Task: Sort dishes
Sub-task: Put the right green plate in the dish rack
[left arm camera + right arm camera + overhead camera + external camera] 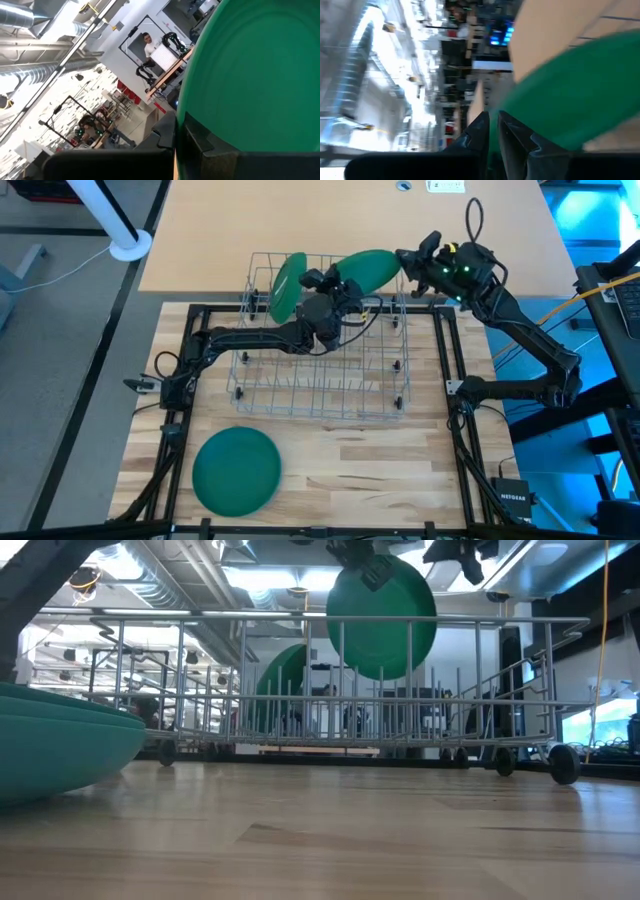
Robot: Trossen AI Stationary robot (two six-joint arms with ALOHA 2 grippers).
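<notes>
One dark green plate [368, 268] is held in the air over the far right part of the wire rack [320, 395], tilted on edge; the low view shows this plate [385, 625] above the rack's top rail. My left gripper [336, 282] is at its left rim and my right gripper [408, 260] at its right rim, both shut on it. A second plate [286, 286] stands on edge between the rack's wires at the far left. A stack of plates [236, 470] lies flat on the table near the front left. My left gripper pinches the held plate's rim [186, 131] between its two fingers, one finger [202, 142] on the plate's face, coming level from the table's left. The plate is lifted clear, standing tilted on edge. My right gripper pinches the opposite rim [495, 150] between its two fingers [516, 136], coming from the table's right and far side. The plate hangs clear of the rack between the two grippers.
The rack's upright wires [340, 690] stand under the held plate. A black frame [190, 315] borders the wooden work area. Bare wood lies in front of the rack [380, 470]. Cables [590, 290] and a small box [512, 500] sit at the right.
</notes>
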